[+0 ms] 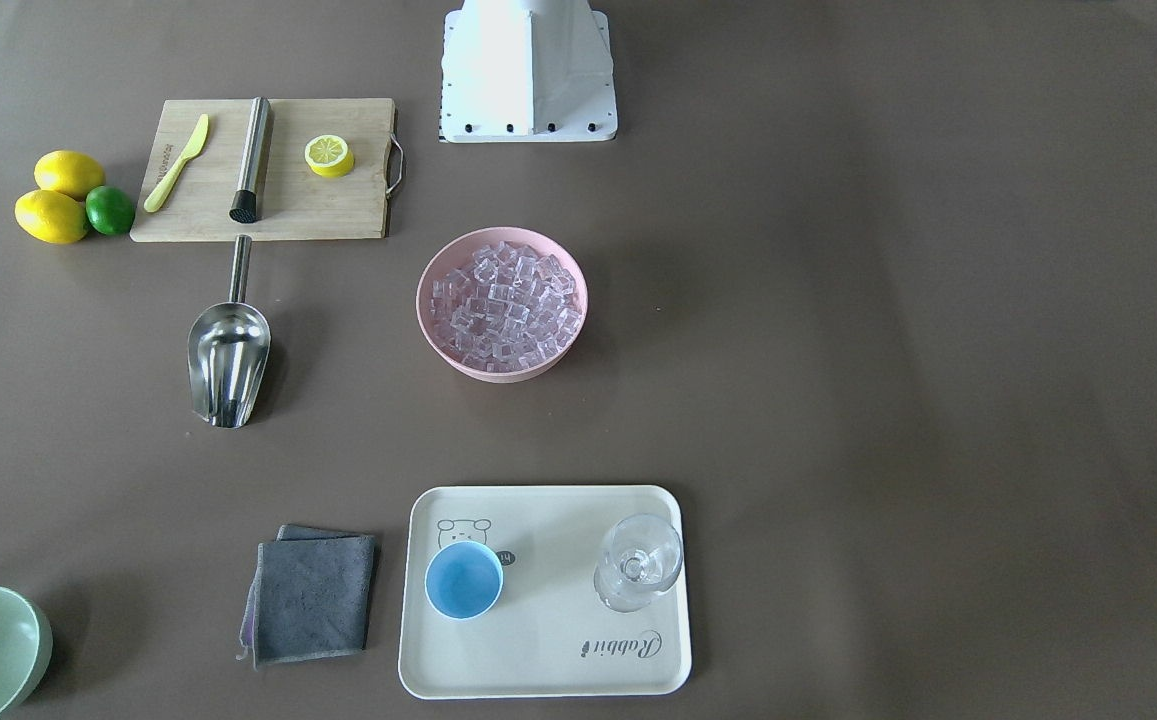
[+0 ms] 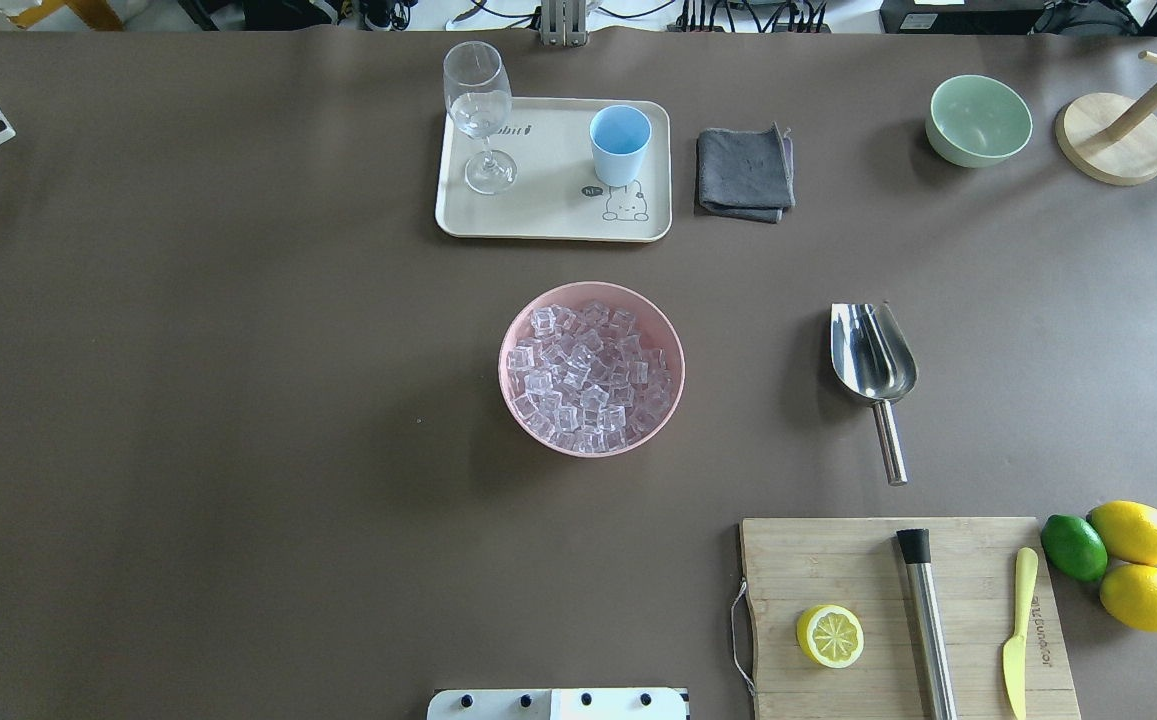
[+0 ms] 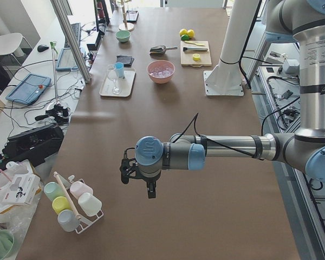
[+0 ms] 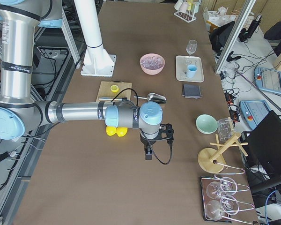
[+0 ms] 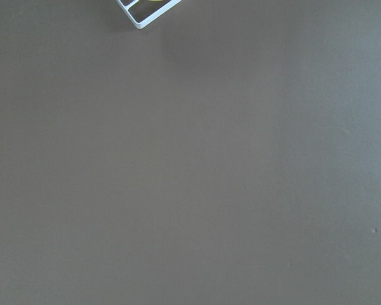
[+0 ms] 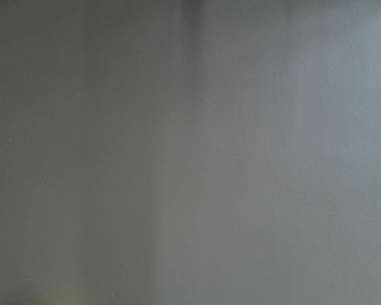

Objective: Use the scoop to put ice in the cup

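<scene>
The scoop (image 1: 228,362) lies on the bench (image 1: 838,350) beside the ice (image 1: 506,300), well apart from the left jaws and right jaws. I cannot tell whether either pair is parted or closed.

You have a long brown-covered table (image 2: 238,400) running down the room, with a white desk (image 3: 1,120) along its edge. A white chair (image 3: 1,42) stands beside that desk, and bright light washes the table's far end.

1. Small, clear, glassy ice cubes (image 2: 588,370) lie heaped in a pink bowl (image 1: 503,372).
2. The small, round, light-blue cup (image 2: 620,143) has no handle and stands upright on a cream tray (image 2: 548,215).
3. The shiny stainless-steel scoop (image 2: 873,355) lies trough-up on the table (image 2: 238,400), well apart from both.
</scene>
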